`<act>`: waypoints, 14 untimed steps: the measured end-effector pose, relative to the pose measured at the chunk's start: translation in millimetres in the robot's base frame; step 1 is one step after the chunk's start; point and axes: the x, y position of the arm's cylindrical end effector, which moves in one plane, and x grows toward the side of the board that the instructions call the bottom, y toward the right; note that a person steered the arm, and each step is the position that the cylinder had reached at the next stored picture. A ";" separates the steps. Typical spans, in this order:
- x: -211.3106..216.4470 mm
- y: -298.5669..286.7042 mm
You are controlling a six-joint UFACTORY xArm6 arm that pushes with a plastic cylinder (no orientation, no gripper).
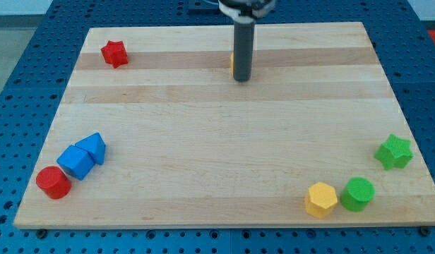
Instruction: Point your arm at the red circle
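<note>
A red circle (53, 183), a short round block, sits near the worktop's (224, 155) bottom left corner in the view. Touching it on its upper right is a blue block (75, 162), and a second blue block (93, 147), wedge-like, presses against that one further up and right. A red star (114, 53) lies near the top left corner. At the top centre, the tool is a plain dark rod with nothing to clench or release; my tip (242, 80) rests on the wood, well apart from the red circle. An orange block (232, 64) peeks out just behind the rod, mostly hidden. Along the bottom right sit a yellow hexagon (320, 198) touching a green round block (358, 193), with a green star (394, 151) near the right edge.
</note>
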 end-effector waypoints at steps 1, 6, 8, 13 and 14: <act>-37.9 -3.1; 7.9 80.3; 20.5 80.3; 154.3 -13.2; 213.1 -44.8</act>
